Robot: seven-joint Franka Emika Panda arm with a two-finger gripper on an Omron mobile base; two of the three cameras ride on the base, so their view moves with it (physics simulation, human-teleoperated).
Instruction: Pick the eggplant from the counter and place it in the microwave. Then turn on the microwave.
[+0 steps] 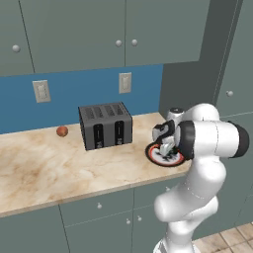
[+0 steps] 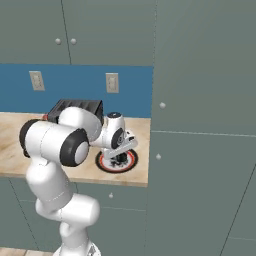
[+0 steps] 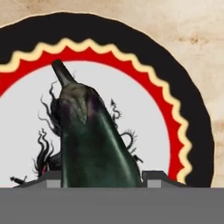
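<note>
One step in hand: pickup. Gripper (image 1: 167, 148) down over plate (image 1: 154, 157) near counter (image 1: 44, 168) right end, fingers either side of eggplant (image 3: 89, 140); can't tell if clamped. Next: confirm grip, lift, find microwave.

We see a kitchen: a beige marbled stone-look countertop (image 1: 44, 168), grey-green knobbed cabinets (image 1: 74, 34), a grey slotted toaster (image 1: 105, 125), blue backsplash (image 1: 74, 99) with outlets.
</note>
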